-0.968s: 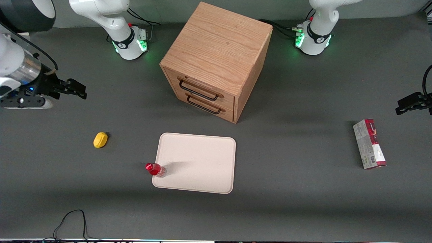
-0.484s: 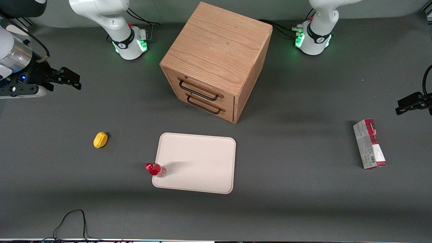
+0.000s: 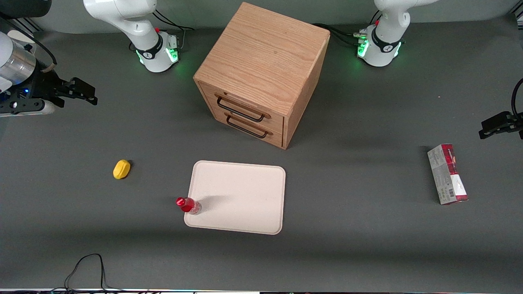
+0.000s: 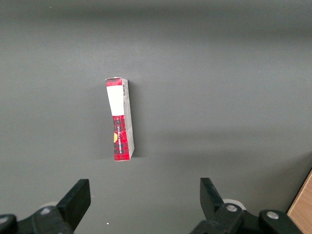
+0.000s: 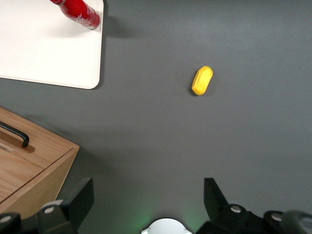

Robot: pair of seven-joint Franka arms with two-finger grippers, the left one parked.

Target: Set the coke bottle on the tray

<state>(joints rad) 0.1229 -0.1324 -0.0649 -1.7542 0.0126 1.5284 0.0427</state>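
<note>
Front view: one coke bottle (image 3: pixel 188 205) upright on tray (image 3: pixel 241 196) edge, one lemon (image 3: pixel 121 169); only left wrist view shows carton's (image 4: pixel 120 119) white label. Gripper (image 3: pixel 83 94) high, fingers spread wide, empty.

A red-and-grey carton (image 4: pixel 120 119) lies flat on the dark grey table (image 4: pixel 219 87), its white end pointing away from the parked pincer's fingers (image 4: pixel 78 200), which stand spread apart; a wooden corner (image 4: pixel 302 204) shows beside one.
</note>
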